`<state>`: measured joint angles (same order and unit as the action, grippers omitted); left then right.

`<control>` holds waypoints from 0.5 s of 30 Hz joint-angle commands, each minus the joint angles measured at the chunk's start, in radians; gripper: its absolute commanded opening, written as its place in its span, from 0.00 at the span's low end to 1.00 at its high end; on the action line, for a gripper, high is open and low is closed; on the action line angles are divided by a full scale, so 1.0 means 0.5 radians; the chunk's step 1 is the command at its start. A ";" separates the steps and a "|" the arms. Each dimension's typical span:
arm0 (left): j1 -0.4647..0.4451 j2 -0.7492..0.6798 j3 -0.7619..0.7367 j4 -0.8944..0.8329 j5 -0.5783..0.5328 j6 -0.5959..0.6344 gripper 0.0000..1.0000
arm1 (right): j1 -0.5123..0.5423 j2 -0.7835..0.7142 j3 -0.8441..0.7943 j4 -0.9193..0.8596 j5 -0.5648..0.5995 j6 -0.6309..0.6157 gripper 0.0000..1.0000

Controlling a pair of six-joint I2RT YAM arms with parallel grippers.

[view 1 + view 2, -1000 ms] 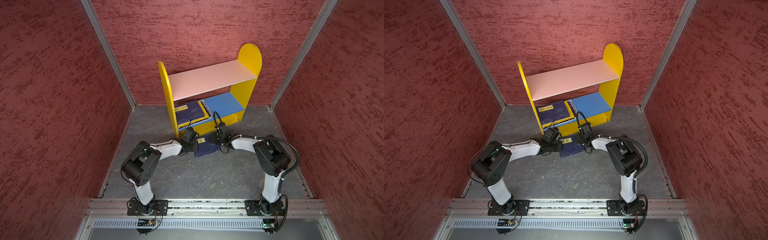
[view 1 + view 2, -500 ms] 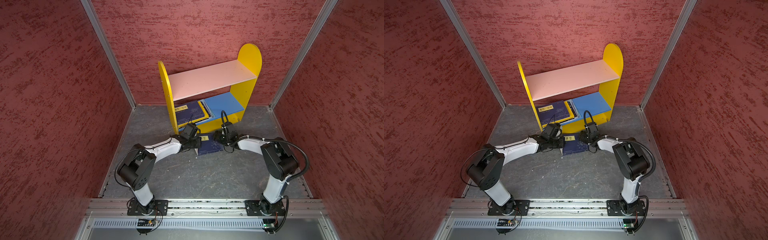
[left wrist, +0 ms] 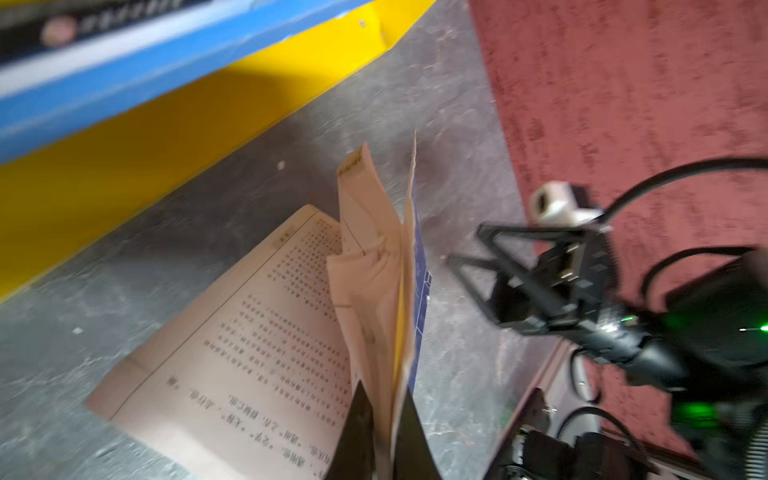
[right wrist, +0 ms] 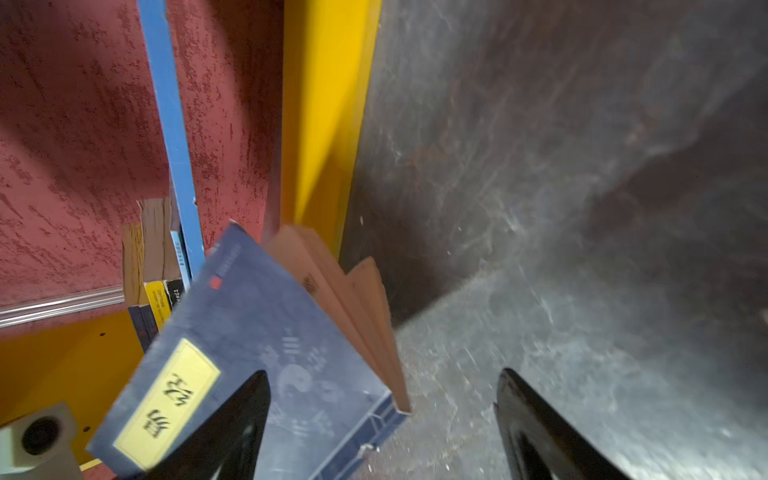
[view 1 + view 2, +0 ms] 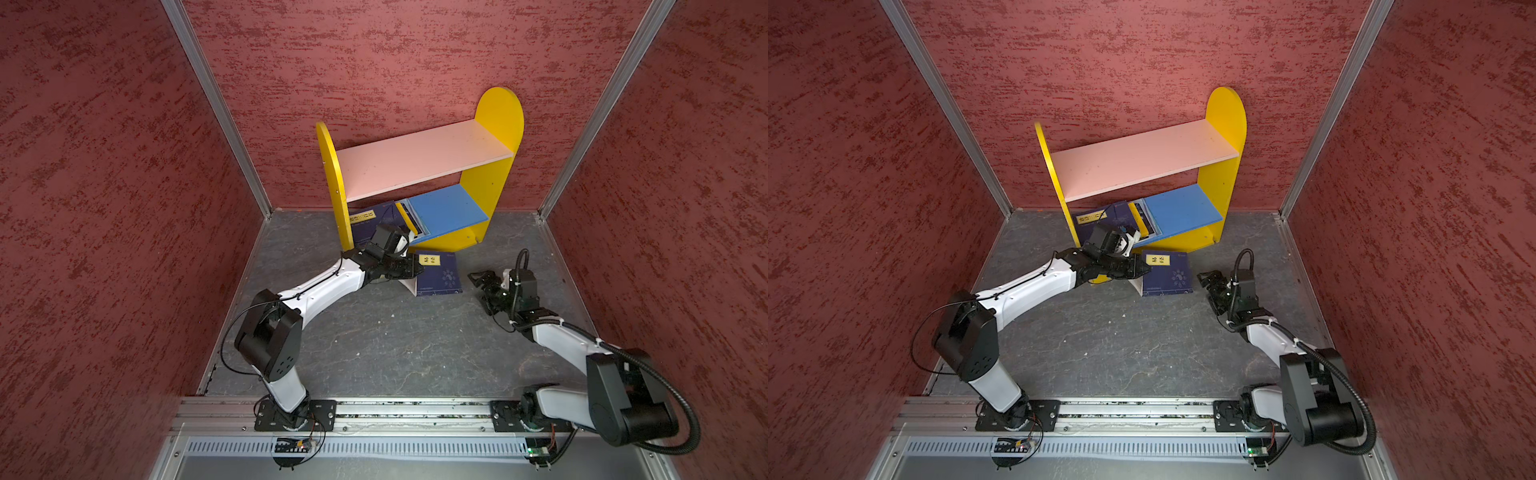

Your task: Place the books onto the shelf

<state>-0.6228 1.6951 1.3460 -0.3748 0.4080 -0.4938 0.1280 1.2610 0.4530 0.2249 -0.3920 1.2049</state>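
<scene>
A navy book [image 5: 441, 274] [image 5: 1170, 274] with a yellow label is held up just in front of the shelf [image 5: 419, 162] [image 5: 1138, 162]. My left gripper [image 5: 417, 268] [image 5: 1144, 268] [image 3: 384, 399] is shut on this book's cover and a few pages at its left edge. The other pages [image 3: 270, 332] hang open over the floor. My right gripper [image 5: 478, 286] [image 5: 1205, 283] [image 4: 382, 374] stands open and empty, a little to the right of the navy book [image 4: 257, 332]. Several more books [image 5: 368, 220] [image 5: 1096, 218] lie on the left of the blue lower board.
The shelf stands against the red back wall, with its yellow base strip [image 3: 166, 137] [image 4: 324, 124] close behind the book. The pink upper board and the right half of the blue board [image 5: 449, 208] are bare. Red side walls close in the grey floor [image 5: 395, 345].
My left gripper has shut on the navy book's edge and carried it slightly right. My right gripper has opened wide and drawn back to the right, away from the book.
</scene>
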 commanded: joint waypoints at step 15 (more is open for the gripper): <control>0.024 0.102 0.262 0.191 0.317 -0.199 0.00 | -0.006 0.126 -0.323 1.661 -0.172 0.845 0.82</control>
<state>-0.6163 1.7546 1.4696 -0.3504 0.5236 -0.5716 0.1272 1.3010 0.2798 0.8497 -0.4606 1.5497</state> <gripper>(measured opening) 0.089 0.819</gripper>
